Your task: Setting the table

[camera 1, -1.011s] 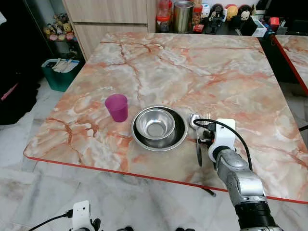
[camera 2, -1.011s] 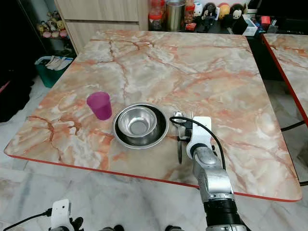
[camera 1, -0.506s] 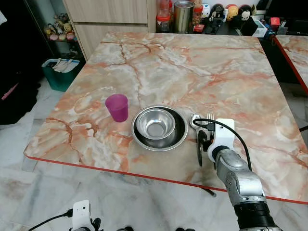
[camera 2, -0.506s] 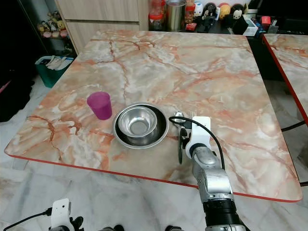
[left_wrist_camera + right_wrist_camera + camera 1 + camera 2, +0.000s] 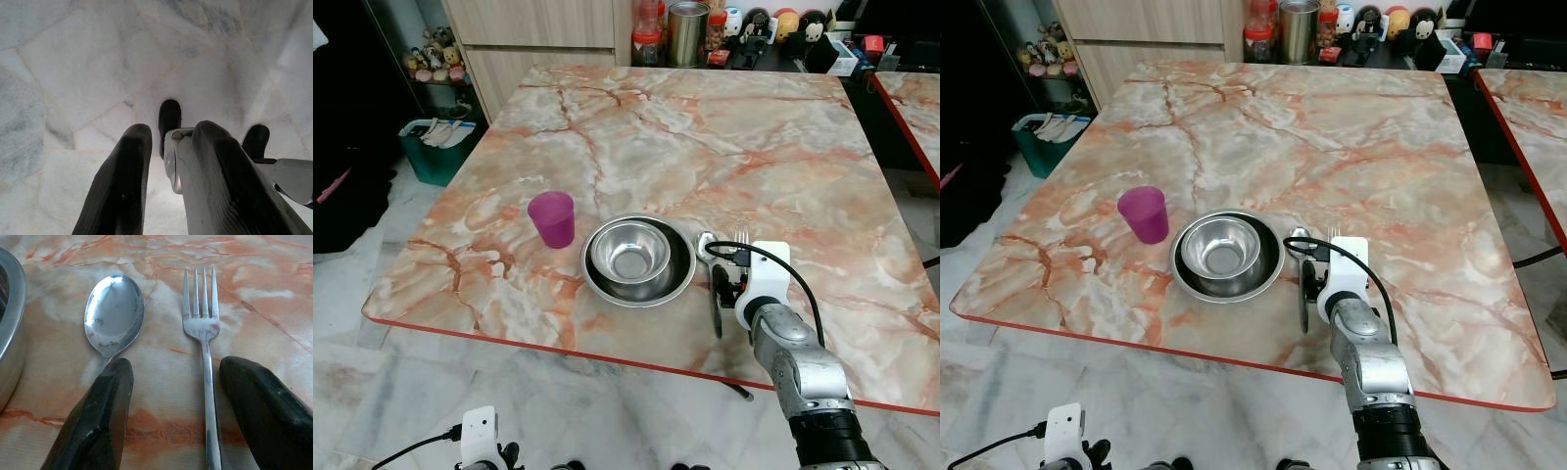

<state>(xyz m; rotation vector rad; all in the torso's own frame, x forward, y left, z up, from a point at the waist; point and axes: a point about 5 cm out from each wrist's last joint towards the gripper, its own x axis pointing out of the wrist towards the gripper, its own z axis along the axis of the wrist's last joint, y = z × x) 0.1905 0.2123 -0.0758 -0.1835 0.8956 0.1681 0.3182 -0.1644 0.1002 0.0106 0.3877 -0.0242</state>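
Right gripper (image 5: pixel 173 406) low over the tabletop (image 5: pixel 734 137) just right of the bowl (image 5: pixel 628 257); fingers (image 5: pixel 98 421) spread apart, nothing clamped; fork (image 5: pixel 204 347) lies flat between them, spoon (image 5: pixel 114 316) flat beside it, its handle running under one finger; bowl sits in a plate (image 5: pixel 680 279) near the front edge; purple cup (image 5: pixel 552 218) upright left of it; left gripper (image 5: pixel 166 196) hangs over the marble floor (image 5: pixel 73 63), fingers slightly parted, empty.
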